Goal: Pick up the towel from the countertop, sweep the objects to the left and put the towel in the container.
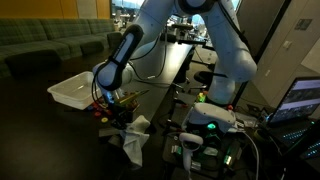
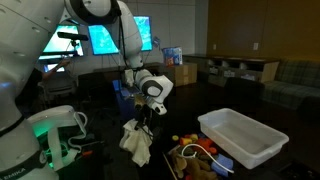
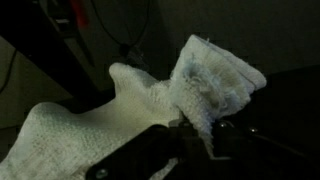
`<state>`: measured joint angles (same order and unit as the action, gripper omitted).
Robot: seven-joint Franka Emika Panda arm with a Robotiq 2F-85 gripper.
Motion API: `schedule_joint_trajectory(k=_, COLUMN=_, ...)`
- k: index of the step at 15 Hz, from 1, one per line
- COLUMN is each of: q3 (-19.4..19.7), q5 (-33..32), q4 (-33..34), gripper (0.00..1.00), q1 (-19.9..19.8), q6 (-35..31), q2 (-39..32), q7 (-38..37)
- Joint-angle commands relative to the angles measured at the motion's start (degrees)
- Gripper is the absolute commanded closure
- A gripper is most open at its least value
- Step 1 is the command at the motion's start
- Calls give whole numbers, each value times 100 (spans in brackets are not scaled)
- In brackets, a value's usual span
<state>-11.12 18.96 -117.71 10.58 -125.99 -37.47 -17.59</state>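
Hand [image 2: 146, 117] was closed on the towel [image 2: 137, 143], pinching it at the top. The rest of the cloth hung down below it in a crumpled bunch. Both exterior views showed this: towel [image 1: 133, 138] under hand [image 1: 119, 103]. Couldn't tell whether the lower end touched the surface [image 2: 260, 172] or cleared it.

Towel looked white to off-white, with no pattern I could make out. Wrist view showed the towel [image 3: 130, 105] close up: coarse, nubby weave and thick folds. One lobe was bunched up right at the fingers [image 3: 196, 142], and a longer flap ran off toward the lower left of that view. Fingers were dark and partly buried in cloth.

Position: towel hung over the dark surface, just beside the pile of small objects [image 2: 195, 153], which had red, yellow and orange pieces in it. Container [image 2: 262, 152], white and rectangular, sat on the far side of that pile, apart from the towel. Towel was outside the container. In an exterior view the same order held: container [image 1: 70, 97], objects [image 1: 103, 113], then towel.

Writing: monitors [image 2: 105, 38] behind the arm showed blue-toned screens, content too blurred to read. Laptop screen [image 1: 300, 100] was also unreadable. Any marking on the towel or container was too small to tell.
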Motion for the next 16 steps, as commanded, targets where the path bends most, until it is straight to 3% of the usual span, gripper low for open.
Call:
schedule_joint_trajectory(k=1, q3=-240, q5=466, q4=-8, gripper=94, q1=-83, q6=67, q2=210, q7=357)
schedule_joint_trajectory(k=5, q3=-362, q5=430, q4=-420, gripper=94, q1=-465, q6=733, q2=945, q7=1614)
schedule_joint_trajectory(k=8, q3=-183, q5=231, q4=-721, gripper=94, q1=-819, q6=1554, q2=1622, q7=2782)
schedule_joint_trajectory(k=11, q3=182, q5=-246, q4=-860, gripper=94, q1=-1170, q6=2445, q2=2188, q7=3725)
schedule_joint_trajectory(k=16, q3=1061, q5=-1632, q4=-754, gripper=94, q1=-1585, q6=3044, q2=2679, q7=4070)
